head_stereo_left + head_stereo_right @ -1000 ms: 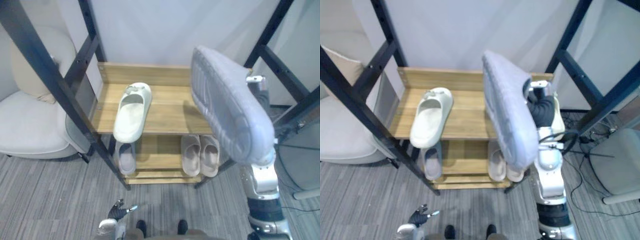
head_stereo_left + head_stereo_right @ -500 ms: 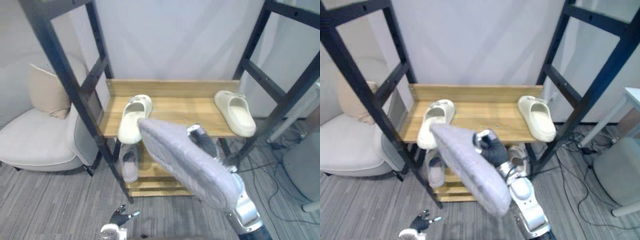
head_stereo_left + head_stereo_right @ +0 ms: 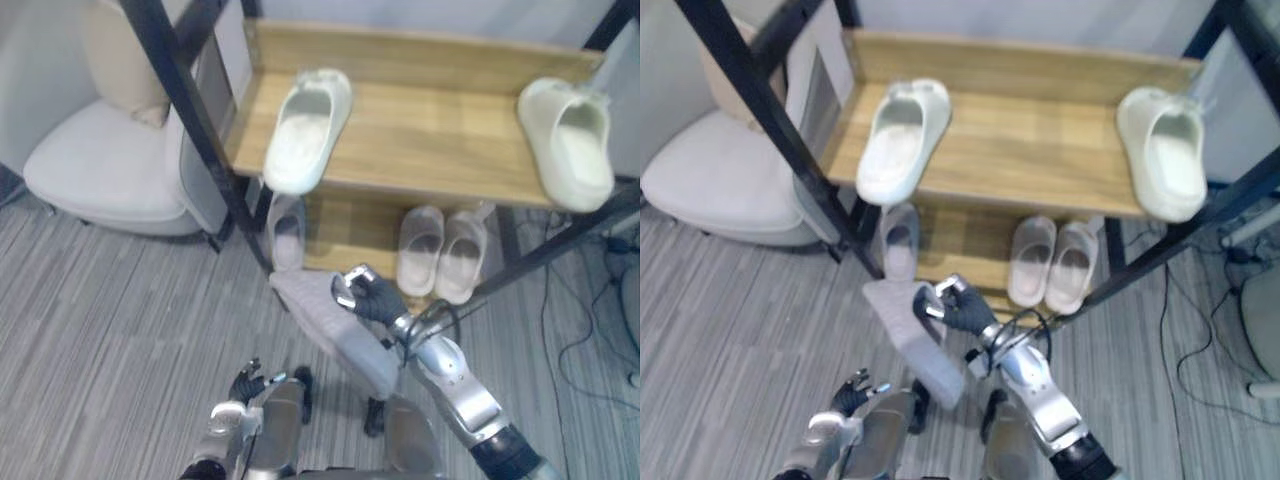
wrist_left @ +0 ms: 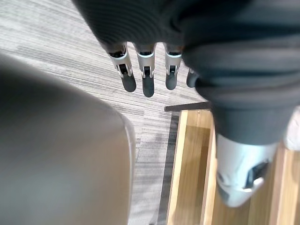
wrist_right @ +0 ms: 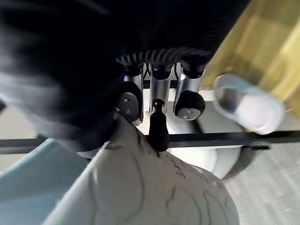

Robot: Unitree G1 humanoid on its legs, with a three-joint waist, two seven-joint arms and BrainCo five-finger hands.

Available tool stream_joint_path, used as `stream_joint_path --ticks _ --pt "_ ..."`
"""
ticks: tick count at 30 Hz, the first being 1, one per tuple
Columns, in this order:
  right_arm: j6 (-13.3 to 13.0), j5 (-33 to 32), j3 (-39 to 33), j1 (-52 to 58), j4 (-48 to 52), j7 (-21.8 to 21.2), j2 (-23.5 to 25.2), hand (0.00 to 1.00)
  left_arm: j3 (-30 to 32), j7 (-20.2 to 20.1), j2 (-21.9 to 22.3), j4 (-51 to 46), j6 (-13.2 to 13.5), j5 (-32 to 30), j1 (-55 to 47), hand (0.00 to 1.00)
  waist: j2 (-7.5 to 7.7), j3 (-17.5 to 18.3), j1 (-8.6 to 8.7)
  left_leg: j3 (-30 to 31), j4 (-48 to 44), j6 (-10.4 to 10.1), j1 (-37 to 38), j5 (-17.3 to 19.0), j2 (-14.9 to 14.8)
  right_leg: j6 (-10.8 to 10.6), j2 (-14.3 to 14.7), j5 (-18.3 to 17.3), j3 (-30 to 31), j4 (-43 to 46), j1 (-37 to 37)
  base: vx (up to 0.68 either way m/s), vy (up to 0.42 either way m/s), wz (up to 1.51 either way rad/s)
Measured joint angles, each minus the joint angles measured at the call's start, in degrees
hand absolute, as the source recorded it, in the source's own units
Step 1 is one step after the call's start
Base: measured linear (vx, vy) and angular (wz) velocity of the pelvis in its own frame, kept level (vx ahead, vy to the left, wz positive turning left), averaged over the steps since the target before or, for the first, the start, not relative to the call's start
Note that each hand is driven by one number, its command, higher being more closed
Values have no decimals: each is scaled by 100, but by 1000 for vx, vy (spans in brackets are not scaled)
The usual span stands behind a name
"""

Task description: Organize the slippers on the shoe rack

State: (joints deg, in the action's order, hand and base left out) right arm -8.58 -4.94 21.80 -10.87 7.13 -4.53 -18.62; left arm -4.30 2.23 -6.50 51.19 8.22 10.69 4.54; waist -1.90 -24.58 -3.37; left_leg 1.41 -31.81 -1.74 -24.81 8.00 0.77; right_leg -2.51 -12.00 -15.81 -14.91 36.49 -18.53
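My right hand [image 3: 372, 298] is shut on a grey slipper [image 3: 334, 332], held low in front of the rack's lower shelf [image 3: 350, 225], sole towards me; its fingers [image 5: 157, 123] grip it at the foot opening. A single grey slipper [image 3: 287, 230] lies at the left of that shelf and a beige pair [image 3: 440, 252] at its right. The top shelf [image 3: 430, 150] carries one white slipper [image 3: 306, 130] at the left, overhanging the front edge, and another white slipper [image 3: 572, 142] at the right. My left hand [image 3: 246, 384] hangs low by the floor, fingers [image 4: 146, 79] relaxed and holding nothing.
Black frame posts [image 3: 200, 120] stand at the rack's front corners, the right one [image 3: 560, 245] slanting past the beige pair. A pale armchair [image 3: 110, 170] with a cushion sits left of the rack. Grey striped carpet [image 3: 100, 330] spreads in front.
The camera has tilted down. My right hand has brought the grey slipper down from in front of the top shelf to the level of the lower shelf.
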Motion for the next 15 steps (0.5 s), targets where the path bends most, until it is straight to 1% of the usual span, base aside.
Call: stream_joint_path --ticks 1,2,3,5,6,10,12,14,15 --pt "-3 93 -42 -155 -88 80 1 100 7 15 4 -8 23 45 47 0 -11 -8 -8 -2 -131 0 -205 1 -25 12 -2 -9 4 141 -212 -185 9 -9" --pt "-3 284 -204 -444 -289 273 28 100 27 39 -7 -7 34 66 218 0 -12 -71 -7 6 -365 -5 -601 4 -52 62 -4 -39 16 397 -617 -162 12 -7" --pt "-6 293 -236 -516 -349 313 24 100 44 39 -4 -7 37 67 257 0 -13 -88 -9 1 -429 -9 -688 6 -62 74 -6 -45 20 462 -699 -131 -1 -5" --pt "-6 524 -362 -816 -573 467 -7 100 113 75 0 -9 62 69 430 0 -17 -171 -19 -38 -740 -24 -1016 69 -97 131 -38 -102 51 768 -1027 -95 14 -9" --pt "-3 654 -414 -1026 -683 586 -63 100 126 124 -17 -19 112 71 531 0 -25 -209 -26 -63 -983 1 -1251 137 -112 163 -68 -163 84 1011 -1269 -121 26 -9" --pt "-14 1017 -599 -1572 -875 958 -249 100 327 230 -77 -276 149 78 631 0 -33 -309 -48 -56 -1575 13 -1933 285 -122 220 -156 -332 117 1611 -1936 -111 15 -1" --pt "-13 1187 -642 -1894 -1065 1160 -413 100 378 295 -185 -240 122 70 629 0 -36 -332 -75 -22 -1739 18 -2233 288 -121 244 -188 -362 87 1789 -2217 -86 -4 5" --pt "-10 1330 -738 -2239 -1211 1285 -586 100 396 349 -251 -168 76 66 626 0 -34 -458 -120 8 -1901 20 -2484 295 -123 267 -215 -396 63 1959 -2438 -72 -3 5" --pt "-2 1406 -807 -2454 -1321 1386 -676 100 398 382 -254 -98 19 65 626 0 -22 -536 -170 22 -1975 19 -2633 294 -123 277 -225 -402 60 2040 -2590 -83 -2 2"
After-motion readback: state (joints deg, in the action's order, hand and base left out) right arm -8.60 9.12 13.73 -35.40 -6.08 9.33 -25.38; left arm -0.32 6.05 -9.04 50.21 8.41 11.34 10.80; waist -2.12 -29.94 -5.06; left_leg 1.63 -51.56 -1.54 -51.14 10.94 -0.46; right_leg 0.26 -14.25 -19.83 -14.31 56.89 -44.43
